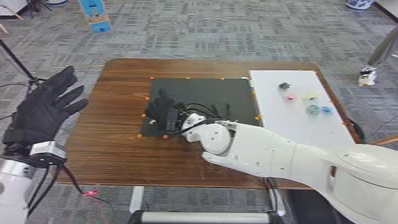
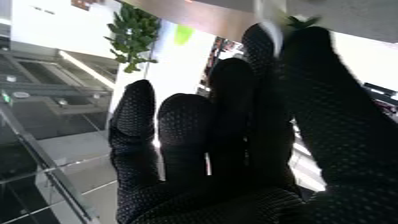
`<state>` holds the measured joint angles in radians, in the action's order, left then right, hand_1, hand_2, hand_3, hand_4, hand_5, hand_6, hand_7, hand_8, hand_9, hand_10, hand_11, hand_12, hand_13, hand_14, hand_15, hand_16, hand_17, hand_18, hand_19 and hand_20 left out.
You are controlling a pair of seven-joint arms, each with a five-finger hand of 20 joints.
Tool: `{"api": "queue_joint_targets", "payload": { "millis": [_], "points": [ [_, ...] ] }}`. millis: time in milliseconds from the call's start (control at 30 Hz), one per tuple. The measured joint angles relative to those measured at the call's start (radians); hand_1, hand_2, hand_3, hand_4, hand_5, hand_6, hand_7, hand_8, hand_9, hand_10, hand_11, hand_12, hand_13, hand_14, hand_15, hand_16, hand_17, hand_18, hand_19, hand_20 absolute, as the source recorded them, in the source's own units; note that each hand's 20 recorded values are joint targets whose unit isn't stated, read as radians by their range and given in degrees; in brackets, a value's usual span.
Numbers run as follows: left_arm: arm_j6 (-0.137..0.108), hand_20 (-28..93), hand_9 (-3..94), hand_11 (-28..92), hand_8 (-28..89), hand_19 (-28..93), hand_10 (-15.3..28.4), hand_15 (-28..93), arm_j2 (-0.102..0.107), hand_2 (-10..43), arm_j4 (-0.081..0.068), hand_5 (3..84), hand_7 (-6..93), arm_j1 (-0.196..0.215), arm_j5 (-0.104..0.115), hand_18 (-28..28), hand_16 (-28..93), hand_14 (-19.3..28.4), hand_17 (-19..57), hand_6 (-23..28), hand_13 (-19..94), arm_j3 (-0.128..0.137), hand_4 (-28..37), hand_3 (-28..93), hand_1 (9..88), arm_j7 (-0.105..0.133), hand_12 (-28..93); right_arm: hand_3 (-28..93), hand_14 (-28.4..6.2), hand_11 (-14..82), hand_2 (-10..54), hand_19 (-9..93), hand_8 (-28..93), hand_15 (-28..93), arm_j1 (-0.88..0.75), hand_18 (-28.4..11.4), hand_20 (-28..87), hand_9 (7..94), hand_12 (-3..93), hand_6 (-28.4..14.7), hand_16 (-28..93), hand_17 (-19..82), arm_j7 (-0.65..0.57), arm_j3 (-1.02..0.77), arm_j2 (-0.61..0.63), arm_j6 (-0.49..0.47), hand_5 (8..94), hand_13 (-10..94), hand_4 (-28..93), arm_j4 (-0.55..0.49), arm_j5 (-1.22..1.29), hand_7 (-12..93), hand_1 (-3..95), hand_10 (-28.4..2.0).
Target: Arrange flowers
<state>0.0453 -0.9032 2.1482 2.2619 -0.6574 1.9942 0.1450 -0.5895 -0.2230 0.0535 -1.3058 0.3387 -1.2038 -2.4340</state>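
In the head view my right hand (image 1: 162, 109) is over the left part of the black mat (image 1: 200, 89). Small coloured flower heads lie on the white board: a pink one (image 1: 290, 97), a pale yellow one (image 1: 310, 95), a green one (image 1: 313, 109) and a blue one (image 1: 327, 110). My left hand (image 1: 44, 112) is open beyond the table's left edge. In the right wrist view, my right hand (image 2: 306, 75) pinches a thin pale piece (image 2: 269, 22) between thumb and fingers; a green leafy bit (image 2: 303, 22) shows beside the thumb tip. Which flower it belongs to I cannot tell.
The brown table (image 1: 120, 115) surrounds the mat, with small orange markers along the mat's edges. A dark small item (image 1: 284, 86) sits on the white board (image 1: 275, 120) behind the pink flower head. My right forearm (image 1: 266, 150) crosses the table's front right part.
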Motion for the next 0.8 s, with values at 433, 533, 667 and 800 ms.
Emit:
{"api": "queue_joint_targets", "payload": {
  "millis": [433, 533, 667, 800],
  "points": [
    [0.001, 6, 16.7, 10, -9, 36, 8.3, 10, 0.003, -9.5, -0.002, 23.3, 15.0, -0.005, 0.0, 19.2, 4, 12.8, -11.5, 1.8, 13, -0.002, -28.3, 60, 27.4, -0.001, 18, 68, -9.6, 59.2, -9.5, 73, -3, 79, -0.003, -18.3, 54, 54.9, 48.9, 3.3, 48, 23, 0.002, -0.017, 0.007, -0.042, 61.7, 54, -28, -0.014, 0.013, 40, 40.0, -10.9],
    [0.001, 6, 16.7, 10, -9, 36, 8.3, 10, 0.003, -9.5, -0.002, 23.3, 14.9, -0.004, 0.0, 19.2, 4, 12.8, -11.5, 1.7, 13, -0.002, -28.3, 60, 27.3, -0.001, 18, 65, -10.2, 58.8, -9.5, 72, -7, 79, -0.008, -18.5, 55, 54.1, 49.1, 3.1, 48, 23, 0.005, -0.031, 0.012, -0.059, 61.3, 52, -28, -0.028, 0.013, 40, 42.0, -11.4],
    [0.001, 6, 16.7, 10, -9, 36, 8.3, 10, 0.001, -9.5, -0.001, 23.3, 14.9, -0.002, -0.001, 19.2, 4, 12.8, -11.6, 1.8, 13, 0.0, -28.3, 60, 27.4, -0.001, 18, 64, -10.6, 58.4, -9.5, 72, -15, 79, -0.025, -18.7, 55, 52.5, 49.2, 2.1, 48, 23, 0.011, -0.072, 0.027, -0.117, 60.4, 51, -28, -0.073, 0.011, 40, 43.0, -11.8],
    [0.0, 6, 16.7, 10, -9, 36, 8.3, 10, -0.002, -9.5, 0.001, 23.2, 14.9, 0.006, -0.001, 19.3, 4, 12.8, -11.6, 1.7, 13, 0.004, -28.3, 60, 27.3, -0.001, 18, 62, -10.8, 58.1, -9.5, 72, -15, 78, -0.025, -19.1, 55, 51.6, 49.0, 1.6, 48, 22, 0.004, -0.078, 0.051, -0.142, 59.7, 50, -28, -0.136, 0.01, 39, 42.6, -12.2]
  ]
}}
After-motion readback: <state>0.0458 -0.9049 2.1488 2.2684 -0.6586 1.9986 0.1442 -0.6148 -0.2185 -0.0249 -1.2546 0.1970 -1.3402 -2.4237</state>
